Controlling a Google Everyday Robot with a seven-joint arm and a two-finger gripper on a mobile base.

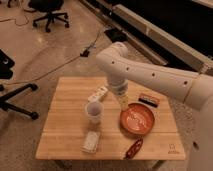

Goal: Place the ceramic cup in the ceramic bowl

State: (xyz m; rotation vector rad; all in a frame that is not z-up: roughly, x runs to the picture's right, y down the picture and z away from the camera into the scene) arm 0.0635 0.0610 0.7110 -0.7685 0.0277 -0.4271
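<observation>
The ceramic cup [93,111], a small pale tumbler, stands upright on the wooden table [65,137] left of centre. The ceramic bowl [136,119], wide and glossy red-orange, sits to its right. My gripper [122,102] hangs from the white arm above the table between the cup and the bowl, close to the bowl's upper left rim. It holds nothing that I can see.
A white bottle with a label [97,94] lies behind the cup. A pale flat packet [91,141] lies at the front. A small red oblong packet [133,148] lies near the front edge. A dark box [149,99] sits behind the bowl. Office chairs [49,12] stand on the floor.
</observation>
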